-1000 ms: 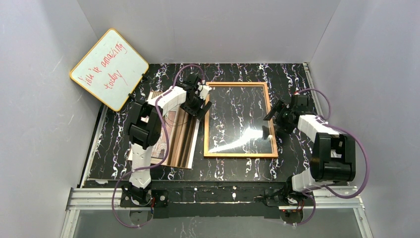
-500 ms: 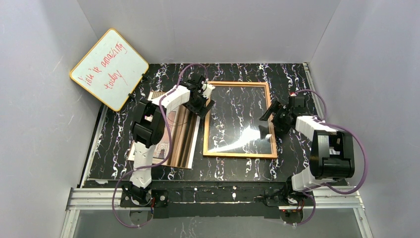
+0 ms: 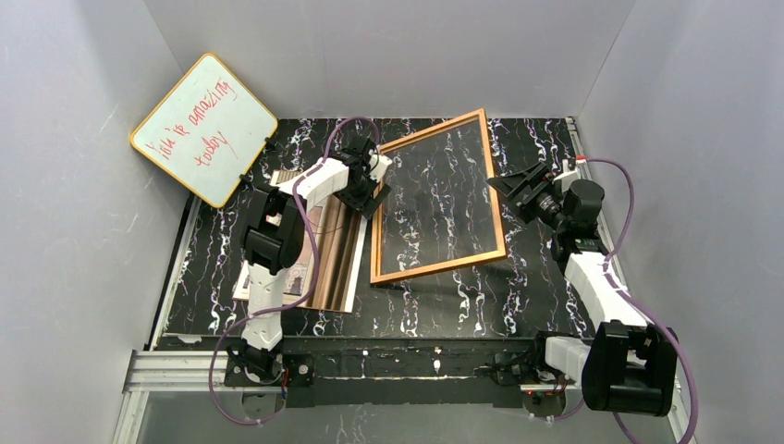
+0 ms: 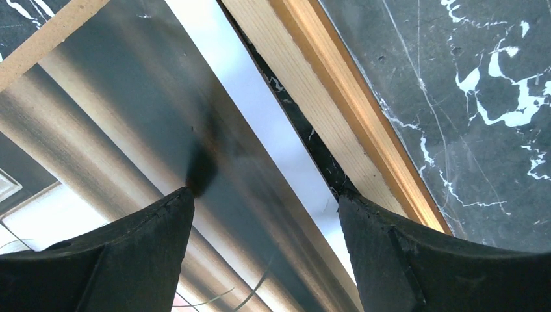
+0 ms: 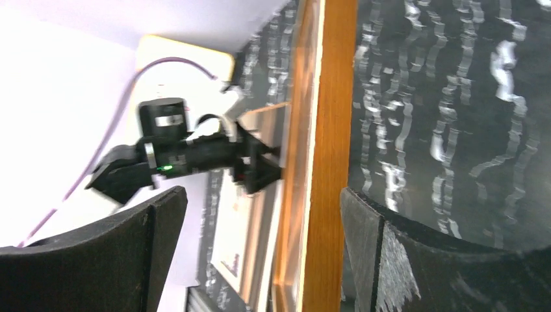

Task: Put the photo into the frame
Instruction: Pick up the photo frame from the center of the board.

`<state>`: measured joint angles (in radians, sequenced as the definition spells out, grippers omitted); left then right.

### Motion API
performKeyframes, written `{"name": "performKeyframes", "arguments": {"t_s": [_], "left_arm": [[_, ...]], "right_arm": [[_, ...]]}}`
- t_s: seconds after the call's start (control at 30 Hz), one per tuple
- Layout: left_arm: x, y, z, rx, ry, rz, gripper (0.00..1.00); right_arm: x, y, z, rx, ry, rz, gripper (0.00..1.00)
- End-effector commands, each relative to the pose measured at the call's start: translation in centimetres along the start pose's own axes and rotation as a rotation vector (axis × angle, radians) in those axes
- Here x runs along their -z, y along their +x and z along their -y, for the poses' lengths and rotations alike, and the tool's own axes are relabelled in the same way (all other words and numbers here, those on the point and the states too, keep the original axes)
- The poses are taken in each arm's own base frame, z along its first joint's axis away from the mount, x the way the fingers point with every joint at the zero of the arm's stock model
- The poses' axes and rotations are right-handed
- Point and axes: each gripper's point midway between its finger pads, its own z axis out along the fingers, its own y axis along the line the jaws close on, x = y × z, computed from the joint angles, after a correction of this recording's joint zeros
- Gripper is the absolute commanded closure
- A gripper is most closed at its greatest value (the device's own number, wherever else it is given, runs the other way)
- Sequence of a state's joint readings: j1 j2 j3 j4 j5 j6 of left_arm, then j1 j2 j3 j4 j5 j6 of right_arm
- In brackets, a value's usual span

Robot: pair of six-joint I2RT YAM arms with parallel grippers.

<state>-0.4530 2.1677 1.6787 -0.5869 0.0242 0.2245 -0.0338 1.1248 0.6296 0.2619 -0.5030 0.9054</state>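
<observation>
Black shiny surface (image 3: 444, 314) with white squiggles, like marble, lies nearest to me. On it, left of the middle, lies the photo (image 3: 337, 254), a big flat glossy paper print with brown-grey curtain stripes. It is outside the frame, just beside it.

The frame (image 3: 439, 266) is big, thin and made of orange-brown wood, with a clear pane. It sits crooked. Its right side looks lifted, but I cannot be sure.

My left end effector (image 4: 263, 198) hangs with its fingers apart and holds nothing. One finger is over the slippery print and one is by the frame's pale wood rail. My right end effector (image 5: 263, 195) is wide apart too. The frame's hard, thin right edge is between its fingers but is not pinched.

I think the step in hand is getting the frame ready to open. To do it well, I would close gently on the wood, not the glass. I would also keep the left fingers off the print so it does not crease.

Far at the back leans a yellow-edged white board (image 3: 203, 129) with red writing.
</observation>
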Motion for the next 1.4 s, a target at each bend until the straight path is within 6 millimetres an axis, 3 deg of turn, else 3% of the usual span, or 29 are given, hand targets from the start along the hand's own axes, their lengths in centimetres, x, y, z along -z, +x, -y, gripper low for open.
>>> {"name": "performKeyframes", "arguments": {"t_s": [0.0,0.23,0.53,0.63,0.8,0.93,1.03,1.17,1.37], "left_arm": [[-2.8,3.3,7.3,-0.024,0.235,-0.098,0.19],[-2.2,3.2,7.3,-0.019,0.236,-0.088,0.19],[-1.3,3.1,7.9,-0.003,0.262,-0.072,0.19],[-1.1,3.2,7.8,-0.010,0.255,-0.070,0.19],[-0.7,3.6,7.1,-0.021,0.230,-0.069,0.19],[0.3,2.6,5.2,-0.018,0.171,-0.039,0.16],[2.8,0.5,3.0,-0.010,0.137,0.019,0.10],[8.6,-2.9,1.5,-0.067,0.117,0.106,0.02],[19.3,-6.6,4.7,-0.125,0.277,0.274,0.02]], "right_arm": [[2.3,5.9,-6.6,-0.154,-0.315,-0.312,0.06],[2.4,5.3,-9.1,-0.190,-0.428,-0.314,0.06],[-0.4,7.7,-12.9,-0.234,-0.526,-0.372,0.10],[-0.8,7.5,-13.4,-0.237,-0.539,-0.361,0.10],[-0.8,6.8,-14.4,-0.153,-0.509,-0.340,0.11],[-0.2,6.0,-15.1,-0.108,-0.494,-0.317,0.10],[0.0,5.8,-15.8,-0.103,-0.507,-0.331,0.10],[-0.2,5.6,-16.1,-0.106,-0.507,-0.341,0.10],[-0.5,5.5,-16.2,-0.138,-0.516,-0.351,0.13]]}}
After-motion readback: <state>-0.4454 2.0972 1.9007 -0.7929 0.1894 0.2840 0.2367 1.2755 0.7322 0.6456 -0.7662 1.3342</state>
